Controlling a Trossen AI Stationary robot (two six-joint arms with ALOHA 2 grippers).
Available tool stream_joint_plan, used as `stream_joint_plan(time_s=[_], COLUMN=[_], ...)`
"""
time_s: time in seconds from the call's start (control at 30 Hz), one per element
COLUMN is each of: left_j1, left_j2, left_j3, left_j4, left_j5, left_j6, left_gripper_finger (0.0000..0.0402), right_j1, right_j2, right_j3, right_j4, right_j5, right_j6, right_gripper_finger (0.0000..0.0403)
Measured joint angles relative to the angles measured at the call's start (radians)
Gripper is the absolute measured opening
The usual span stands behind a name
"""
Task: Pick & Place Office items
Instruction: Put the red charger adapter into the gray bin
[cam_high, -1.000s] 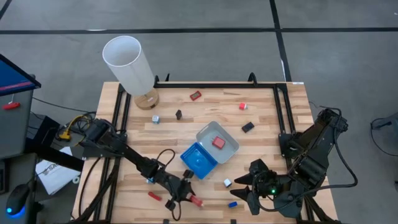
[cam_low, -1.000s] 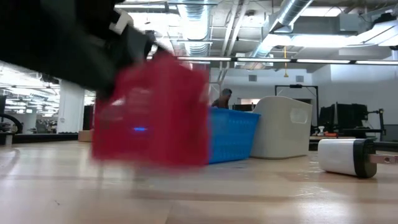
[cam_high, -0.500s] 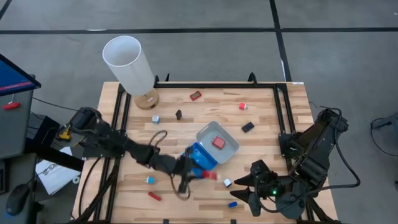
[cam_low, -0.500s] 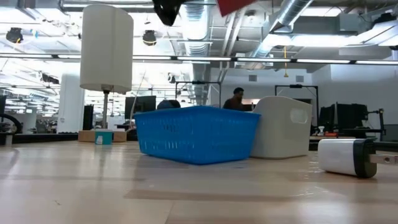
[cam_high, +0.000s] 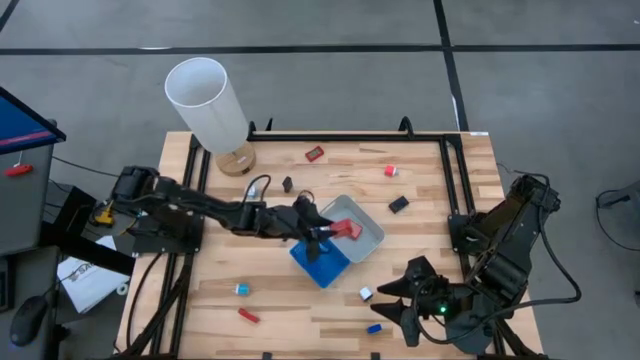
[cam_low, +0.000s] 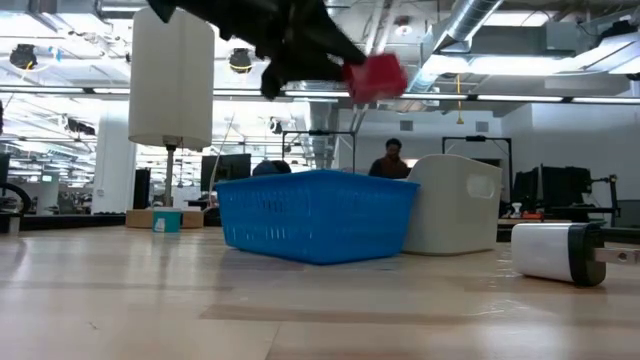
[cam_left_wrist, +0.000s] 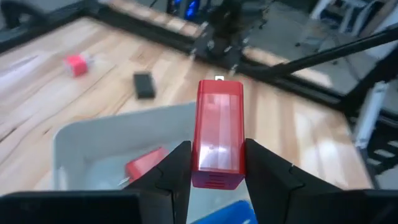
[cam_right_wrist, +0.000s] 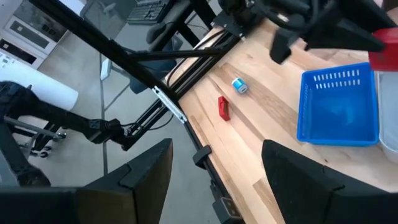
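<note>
My left gripper (cam_high: 334, 232) is shut on a red office item (cam_high: 350, 230), a translucent oblong block, in the air over the place where the blue tray (cam_high: 320, 260) meets the clear-grey tray (cam_high: 368, 238). In the left wrist view the block (cam_left_wrist: 219, 130) juts out ahead of the fingers; below it lies the grey tray (cam_left_wrist: 81, 140) with a red piece (cam_left_wrist: 144, 165) inside. The low view shows the block (cam_low: 376, 77) high above both trays. Near the front right edge my right gripper (cam_high: 388, 303) hangs open with nothing in it. My left gripper pinches the red block's rear end (cam_left_wrist: 214, 171) between its two fingers (cam_left_wrist: 176, 171), one on each long side. The fingers come from the table's left, slanting slightly down, and lie along the block. The block sticks out past the fingertips, lifted clear of both trays.
Loose pieces lie about: a red one (cam_high: 314, 153), a red-white one (cam_high: 390, 171) and black ones (cam_high: 398, 204) at the back; a blue one (cam_high: 241, 289), a red one (cam_high: 248, 316), a white one (cam_high: 366, 294) and a blue one (cam_high: 374, 328) in front. The tall white cylinder (cam_high: 208, 105) stands far left.
My left gripper has risen from near the table's front edge with the red block, gone toward the far right over the blue tray to the grey tray's rim, and rolled its wrist. The block is lifted clear and stays in the hold.
</note>
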Motion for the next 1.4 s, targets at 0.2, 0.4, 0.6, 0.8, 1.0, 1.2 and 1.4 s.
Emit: stream_joint_plan(time_s=[0.2,0.4,0.6,0.8,1.0,1.2,1.4], left_j1=[-0.001,-0.004,-0.004,-0.015,-0.009,-0.011,-0.02], left_j2=[0.123,0.22,0.245,0.248,0.248,0.286,0.348], left_j3=[0.123,0.255,0.262,0.261,0.261,0.261,0.26], left_j4=[-0.023,-0.262,-0.293,-0.311,-0.282,-0.26,-0.132], left_j5=[-0.022,-0.137,-0.233,-0.262,-0.268,-0.257,-0.209], left_j6=[0.017,0.049,-0.046,-0.192,-0.277,-0.393,-0.515], left_gripper_finger=[0.0116,0.0116,0.0116,0.0116,0.0116,0.0116,0.0116], right_j1=[0.0,0.0,0.0,0.001,0.0,0.0,0.0], right_j2=[0.0,0.0,0.0,0.0,0.0,0.0,0.0], right_j3=[0.0,0.0,0.0,0.0,0.0,0.0,0.0], right_j4=[-0.006,-0.004,-0.006,-0.006,-0.006,-0.004,0.005], right_j5=[0.007,0.007,0.007,0.019,0.038,0.057,0.064], right_j6=[0.0,0.008,0.008,0.005,-0.011,-0.022,-0.026], right_gripper_finger=[0.024,0.024,0.024,0.024,0.024,0.024,0.024])
